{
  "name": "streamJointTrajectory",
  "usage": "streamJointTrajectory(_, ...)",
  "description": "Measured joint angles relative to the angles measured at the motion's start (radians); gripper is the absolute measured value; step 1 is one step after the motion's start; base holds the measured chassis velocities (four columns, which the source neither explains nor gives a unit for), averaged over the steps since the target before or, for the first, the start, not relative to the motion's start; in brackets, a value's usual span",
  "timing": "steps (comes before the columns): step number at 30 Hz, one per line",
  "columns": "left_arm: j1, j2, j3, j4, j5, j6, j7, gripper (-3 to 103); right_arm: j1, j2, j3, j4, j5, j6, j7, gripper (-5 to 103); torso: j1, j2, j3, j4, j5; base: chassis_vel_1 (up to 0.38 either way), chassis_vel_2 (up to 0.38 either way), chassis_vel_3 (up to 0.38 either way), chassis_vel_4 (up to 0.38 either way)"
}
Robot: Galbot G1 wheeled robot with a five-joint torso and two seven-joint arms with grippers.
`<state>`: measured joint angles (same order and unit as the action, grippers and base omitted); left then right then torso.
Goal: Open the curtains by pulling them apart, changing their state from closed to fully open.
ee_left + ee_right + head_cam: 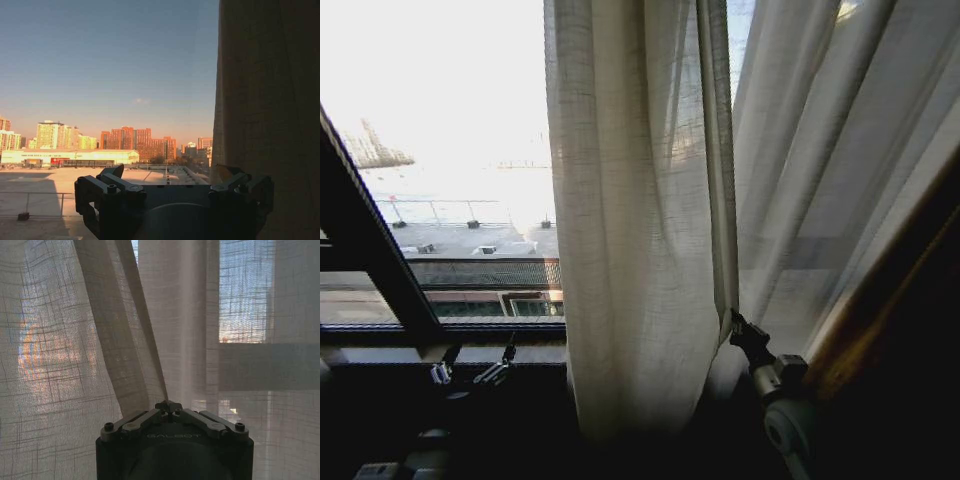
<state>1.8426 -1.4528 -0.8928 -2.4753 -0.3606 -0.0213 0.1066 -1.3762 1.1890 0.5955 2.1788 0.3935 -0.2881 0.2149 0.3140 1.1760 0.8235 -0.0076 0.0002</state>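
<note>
Sheer cream curtains are seen partly parted: bare window glass is exposed on the left, while the middle and right are covered by fabric, so the opening is judged unfinished. The right end effector is closed on the edge of the middle panel, low down. The left end effector is held spread and empty near the sill, left of the fabric.
</note>
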Motion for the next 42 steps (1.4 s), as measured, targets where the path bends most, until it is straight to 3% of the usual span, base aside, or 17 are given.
streamJointTrajectory(20, -0.004, 0.002, 0.002, 0.006, -0.001, -0.002, 0.0, 100, 0.001, 0.0, -0.005, -0.013, -0.006, 0.038, 0.017, 0, 0.0, 0.0, 0.0, -0.0001, 0.0, -0.33, -0.339, 0.328, 0.354)
streamJointTrajectory(26, -0.009, 0.001, 0.006, 0.009, 0.0, -0.002, 0.001, 100, 0.011, 0.005, -0.002, -0.035, -0.006, 0.02, 0.105, 0, 0.0, 0.0, 0.0, -0.0002, 0.0004, -0.05, -0.078, 0.063, 0.043)
streamJointTrajectory(30, -0.011, -0.001, 0.008, 0.015, 0.001, -0.002, 0.001, 100, 0.024, 0.01, -0.001, -0.057, 0.006, -0.008, 0.231, 0, 0.0, 0.0, 0.0, 0.0001, -0.0009, 0.016, 0.018, -0.016, -0.015)
streamJointTrajectory(37, -0.01, -0.002, 0.007, 0.016, 0.001, -0.003, 0.001, 100, 0.021, 0.009, 0.007, -0.049, 0.016, -0.017, 0.241, -2, 0.0, 0.0, 0.0, -0.0001, -0.0004, 0.025, 0.019, -0.027, -0.023)
streamJointTrajectory(39, -0.014, -0.006, 0.007, 0.016, 0.0, -0.003, 0.001, 100, -0.02, 0.013, -0.002, 0.015, 0.015, -0.019, 0.176, 25, 0.0, 0.0, 0.0, -0.0001, 0.0004, 0.0, 0.0, 0.0, 0.0)
streamJointTrajectory(41, -0.014, -0.007, 0.007, 0.016, 0.0, -0.003, 0.001, 100, -0.038, 0.013, -0.01, 0.045, 0.012, -0.02, 0.158, 36, 0.0, 0.0, 0.0, -0.0001, -0.0002, 0.0, 0.0, 0.0, 0.0)
streamJointTrajectory(42, -0.014, -0.007, 0.007, 0.016, 0.0, -0.003, 0.001, 100, -0.038, 0.013, -0.01, 0.045, 0.012, -0.02, 0.158, 36, 0.0, 0.0, 0.0, -0.0001, -0.0002, 0.0, 0.0, 0.0, 0.0)
